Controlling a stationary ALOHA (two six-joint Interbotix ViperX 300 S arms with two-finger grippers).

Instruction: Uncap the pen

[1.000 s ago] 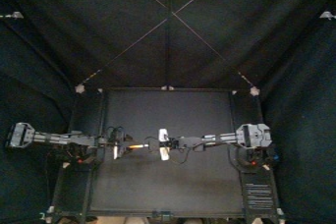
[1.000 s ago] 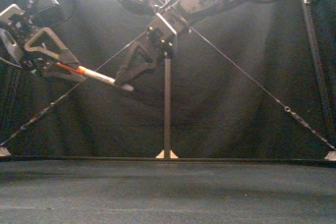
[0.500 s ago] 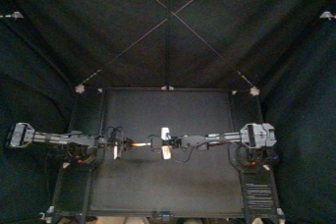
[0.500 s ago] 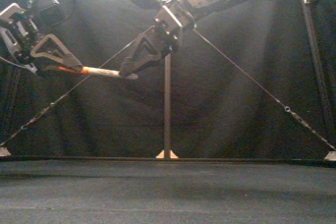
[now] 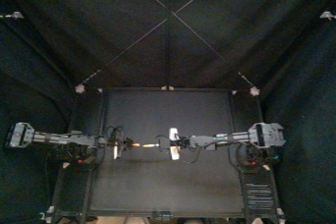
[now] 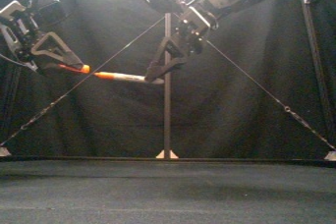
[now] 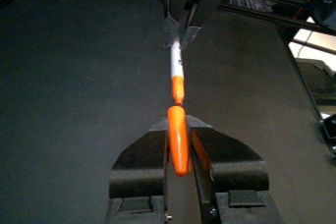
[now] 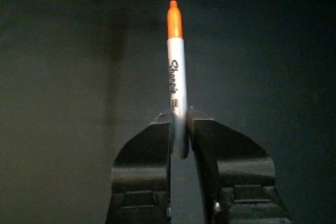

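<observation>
The pen (image 8: 174, 66) is held in the air above the bench (image 5: 171, 184), lying roughly level, nearer the bench's left edge than its right and about midway between front and back edges. The right gripper (image 8: 178, 130) is clamped on the white barrel, with the orange tip end pointing toward the other arm. The left gripper (image 7: 179, 147) is clamped on the orange cap (image 7: 178, 125). In the right wrist view a dark gap separates the tip from the cap, which shows only as a small orange spot on the same axis. In the left wrist view the two parts line up end to end, and the gap cannot be judged from there. Assessment: the separation itself appears complete, as the cap is off the barrel and each part is secured in its own gripper. What may be left is widening the clearance between the parts, or setting them down. Nothing else lies on the bench.
</observation>
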